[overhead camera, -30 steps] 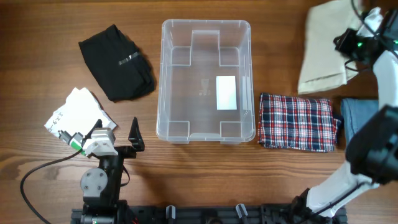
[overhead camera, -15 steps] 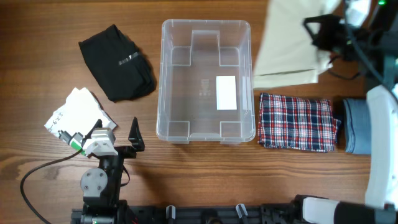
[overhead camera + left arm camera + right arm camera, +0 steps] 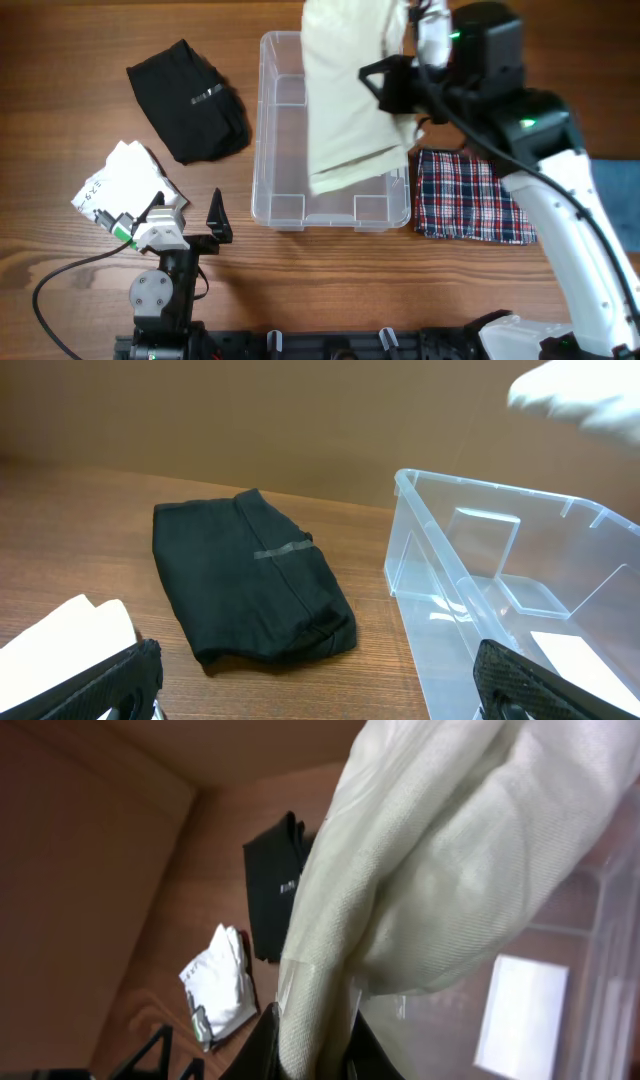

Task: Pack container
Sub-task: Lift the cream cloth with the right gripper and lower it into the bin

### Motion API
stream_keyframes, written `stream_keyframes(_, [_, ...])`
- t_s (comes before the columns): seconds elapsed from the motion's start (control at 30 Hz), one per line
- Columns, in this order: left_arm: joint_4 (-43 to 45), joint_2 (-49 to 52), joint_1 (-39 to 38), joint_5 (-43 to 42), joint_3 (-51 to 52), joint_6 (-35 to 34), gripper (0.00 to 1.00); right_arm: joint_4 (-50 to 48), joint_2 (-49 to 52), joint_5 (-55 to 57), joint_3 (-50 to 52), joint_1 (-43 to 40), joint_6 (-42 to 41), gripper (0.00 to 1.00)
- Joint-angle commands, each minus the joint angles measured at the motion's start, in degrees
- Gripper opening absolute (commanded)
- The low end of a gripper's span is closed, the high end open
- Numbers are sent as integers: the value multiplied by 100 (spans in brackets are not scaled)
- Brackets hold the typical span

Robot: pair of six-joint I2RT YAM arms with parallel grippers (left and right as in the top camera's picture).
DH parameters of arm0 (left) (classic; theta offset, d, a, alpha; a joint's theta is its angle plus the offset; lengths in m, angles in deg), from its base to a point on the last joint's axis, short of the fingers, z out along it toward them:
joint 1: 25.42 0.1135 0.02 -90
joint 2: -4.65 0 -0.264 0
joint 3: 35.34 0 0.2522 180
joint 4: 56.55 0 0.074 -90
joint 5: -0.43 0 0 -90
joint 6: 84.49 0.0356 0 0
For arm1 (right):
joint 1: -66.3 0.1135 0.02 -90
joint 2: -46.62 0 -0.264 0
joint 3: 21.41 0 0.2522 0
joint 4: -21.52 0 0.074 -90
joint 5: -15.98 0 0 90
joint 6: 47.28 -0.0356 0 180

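The right gripper is clamping a cream cloth and holding it over the clear plastic container, which is sitting at the centre of the wooden table. The cloth is hanging across the container's 3 o'clock half and hiding much of that side and its 12 o'clock rim. In the right wrist view the two fingers are pinching the fabric between them, and the rest of it is billowing out in front of the camera. Whether its lower edge is touching the container's floor cannot be told.

At 9 to 10 o'clock from the container, right beside it, a folded black garment is lying flat. A crumpled white cloth is lying at 8 o'clock, just beside the left arm. A red and blue plaid cloth is lying just beside the container at 4 o'clock, and a strip of blue fabric is showing beyond it at the 3 o'clock edge of the table.

The left gripper is resting at 7 o'clock, jaws spread wide and holding nothing, facing the black garment.
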Motion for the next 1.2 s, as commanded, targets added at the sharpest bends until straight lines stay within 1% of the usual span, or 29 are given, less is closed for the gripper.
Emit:
stream_keyframes(0.0, [20,-35,33,-68,37,133,100,-85,247,964,-98,511,-748,4])
stream_keyframes(0.1, [20,-35,33,-68,37,133,100,-87,544,1213,-98,765,-1139,4])
stream_keyframes(0.2, [20,-35,33,-68,37,133,100,-111,881,1298,-98,850,-1298,4])
stream_keyframes(0.33, [20,-35,33,-68,37,133,100,-116,1209,1300,-98,848,-1231,4])
stream_keyframes(0.43, [20,-35,33,-66,37,133,100,-184,1513,1270,-98,848,-1014,4])
stream_keyframes(0.63, [20,-35,33,-68,37,133,100,-258,1947,879,-98,850,-809,4])
stream_keyframes(0.8, [20,-35,33,-68,37,133,100,-212,2057,848,-92,850,-525,4])
stream_keyframes(1.17, [20,-35,33,-68,37,133,100,-133,2184,837,-70,852,-562,4])
